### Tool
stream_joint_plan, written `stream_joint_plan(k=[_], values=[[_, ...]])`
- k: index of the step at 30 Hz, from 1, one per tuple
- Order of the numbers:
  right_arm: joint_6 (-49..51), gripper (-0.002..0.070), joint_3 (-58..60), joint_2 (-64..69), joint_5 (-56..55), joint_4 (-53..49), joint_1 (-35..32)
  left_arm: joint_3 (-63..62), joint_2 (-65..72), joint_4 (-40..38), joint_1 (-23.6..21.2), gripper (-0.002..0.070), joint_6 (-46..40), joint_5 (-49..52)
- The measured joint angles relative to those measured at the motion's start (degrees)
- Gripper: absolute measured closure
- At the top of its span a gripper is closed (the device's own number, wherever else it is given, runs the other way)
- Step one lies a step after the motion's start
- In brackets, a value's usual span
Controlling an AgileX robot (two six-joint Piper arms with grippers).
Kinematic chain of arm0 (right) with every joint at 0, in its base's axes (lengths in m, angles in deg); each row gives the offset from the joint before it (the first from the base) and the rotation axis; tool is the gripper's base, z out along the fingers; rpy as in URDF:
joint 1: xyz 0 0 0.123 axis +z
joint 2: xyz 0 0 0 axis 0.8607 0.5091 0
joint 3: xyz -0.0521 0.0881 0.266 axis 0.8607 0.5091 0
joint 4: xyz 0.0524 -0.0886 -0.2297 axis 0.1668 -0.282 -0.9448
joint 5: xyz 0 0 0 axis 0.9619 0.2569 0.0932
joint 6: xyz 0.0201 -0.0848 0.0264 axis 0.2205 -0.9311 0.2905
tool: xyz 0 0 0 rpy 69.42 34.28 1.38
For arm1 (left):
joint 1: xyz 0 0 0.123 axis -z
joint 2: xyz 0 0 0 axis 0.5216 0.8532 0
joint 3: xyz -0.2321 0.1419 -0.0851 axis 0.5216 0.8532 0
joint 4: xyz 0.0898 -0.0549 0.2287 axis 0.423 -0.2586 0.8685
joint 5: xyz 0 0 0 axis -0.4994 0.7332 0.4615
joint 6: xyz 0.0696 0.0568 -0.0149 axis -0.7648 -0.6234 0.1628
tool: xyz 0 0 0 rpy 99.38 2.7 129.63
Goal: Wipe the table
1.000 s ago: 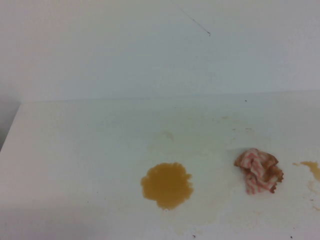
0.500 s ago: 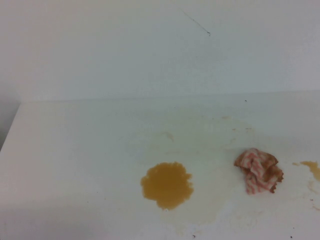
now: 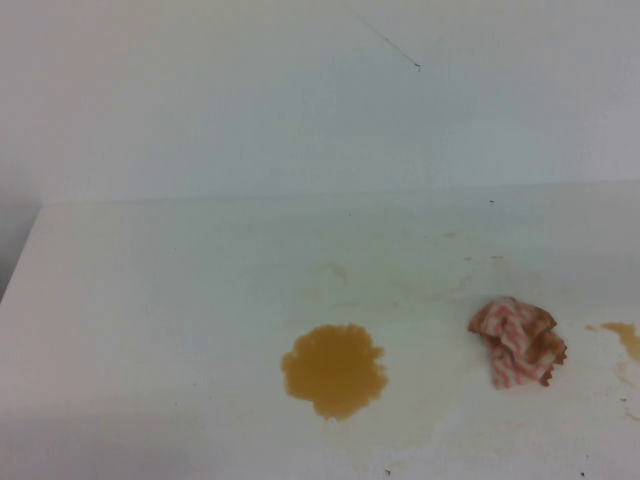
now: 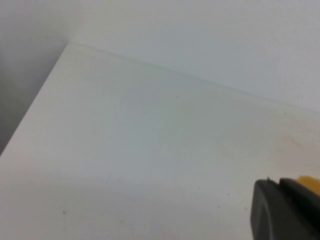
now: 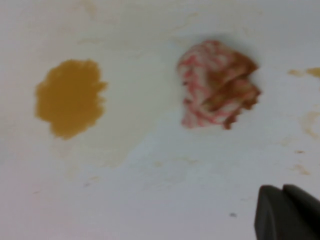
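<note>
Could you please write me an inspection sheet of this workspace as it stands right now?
Surface: white table, with faint yellowish smears across the middle and right.
Job's things: round orange-brown liquid puddle at front middle; crumpled red-and-white checked cloth, brown-stained, lying right of the puddle and apart from it; small orange stain at the right edge.
Clutter: nothing seen.
Grippers: left gripper above the clean left part of the table; right gripper shut, empty, above the table, apart from the cloth.
Cables: nothing seen.
Surroundings: plain white wall with a thin dark line on it.
</note>
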Motion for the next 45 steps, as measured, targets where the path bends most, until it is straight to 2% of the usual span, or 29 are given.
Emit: stream_joint_plan(k=[2,5,15,17,22,29,31,35,37,39,43,45], values=[[-4.58,0.0678,0.00,1.86,1.70,5.37,0.58,0.00,0.00,0.00,0.00,0.0675,0.00,0.00],[-9.06,0.0674,0.00,4.70,1.86,8.11,2.70,0.00,0.00,0.00,0.00,0.0675,0.00,0.00],[-4.79,0.0673,-0.11,16.36,-8.08,9.20,13.56,0.00,0.00,0.00,0.00,0.0675,0.00,0.00],[-3.14,0.0654,-0.52,19.07,-8.70,9.08,15.71,0.00,0.00,0.00,0.00,0.0675,0.00,0.00],[2.78,0.0571,-4.23,24.49,-9.43,2.86,19.27,0.00,0.00,0.00,0.00,0.0675,0.00,0.00],[16.31,0.0561,-12.42,28.84,-9.89,-13.63,20.58,0.00,0.00,0.00,0.00,0.0675,0.00,0.00],[18.42,0.0517,-14.84,30.07,-9.65,-14.15,20.58,0.00,0.00,0.00,0.00,0.0675,0.00,0.00],[18.42,0.0287,-18.79,33.24,-9.39,-14.03,20.58,0.00,0.00,0.00,0.00,0.0675,0.00,0.00],[18.27,0.0209,-20.31,35.17,-9.23,-14.27,20.58,0.00,0.00,0.00,0.00,0.0675,0.00,0.00],[18.27,0.0211,-21.31,36.86,-9.87,-15.11,20.58,0.00,0.00,0.00,0.00,0.0675,0.00,0.00],[18.27,0.0269,-21.96,40.69,-10.79,-16.83,20.58,0.00,0.00,0.00,0.00,0.0675,0.00,0.00],[18.99,0.0270,-21.96,42.89,-10.67,-17.61,20.58,0.00,0.00,0.00,0.00,0.0675,0.00,0.00]])
